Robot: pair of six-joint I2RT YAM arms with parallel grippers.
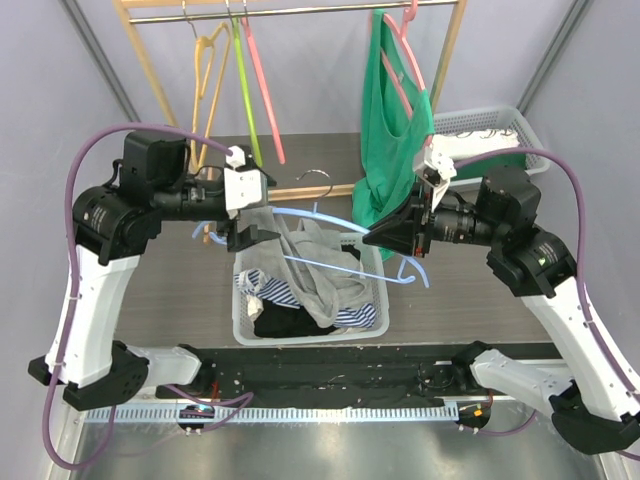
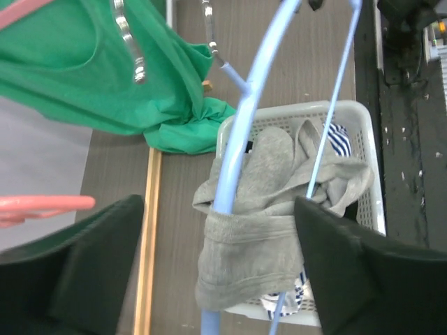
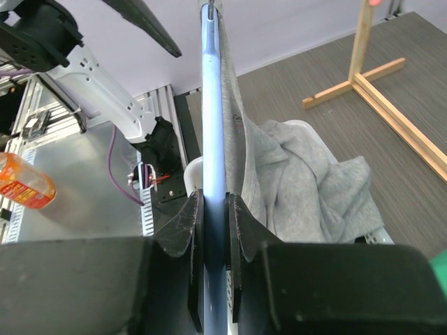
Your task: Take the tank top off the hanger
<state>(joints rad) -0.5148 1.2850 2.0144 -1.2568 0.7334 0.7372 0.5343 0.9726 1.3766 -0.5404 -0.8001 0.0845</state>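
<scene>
Soft, wrinkled grey tank top (image 1: 310,270) draped on a thin, smooth blue hanger (image 1: 300,212), sagging into a white lattice basket (image 1: 241,318). Only from the left wrist: stitched hem band wrapped round one hanger arm, left gripper (image 2: 218,230) fingers wide apart either side. Only from the right wrist: right gripper (image 3: 214,223) clamped on the blue rod. Hanger's length lying across, gripper to gripper

Blue hanger (image 2: 237,136) — both ends in frame from above
</scene>
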